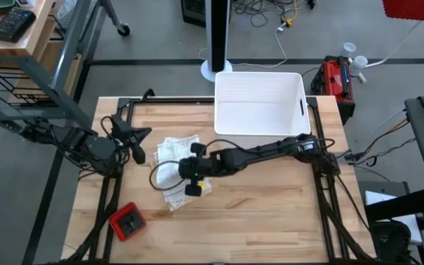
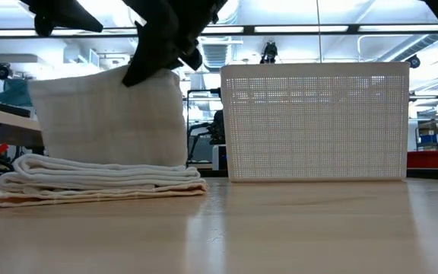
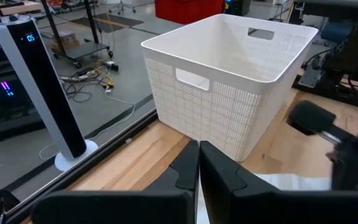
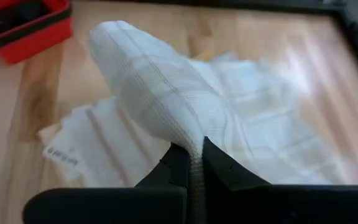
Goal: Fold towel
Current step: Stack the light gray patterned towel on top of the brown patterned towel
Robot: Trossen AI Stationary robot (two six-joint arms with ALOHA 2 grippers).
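The white towel point(image 1: 171, 158) lies bunched in flat layers point(image 2: 97, 181) on the wooden table, left of centre. One part of it is raised as a broad flap point(image 2: 109, 114) above the stack. My right gripper point(image 1: 188, 177) reaches in from the table's right and is shut on that flap point(image 4: 154, 87). My left gripper point(image 1: 137, 143) hovers just off the towel's left side, shut with nothing in it point(image 3: 199, 165). My right gripper pinches a bunched upper edge of the towel's raised flap point(image 4: 194, 163) between its two fingers. The fingers come slanting down from the table's right side. The flap hangs below the fingers in a wide sheet point(image 2: 150, 99), its lower part resting on the flat layers.
A white perforated basket point(image 1: 260, 103) stands at the table's far edge, right of the towel. A red box point(image 1: 127, 222) sits near the front left corner. Bare wood lies in front of and to the right of the towel.
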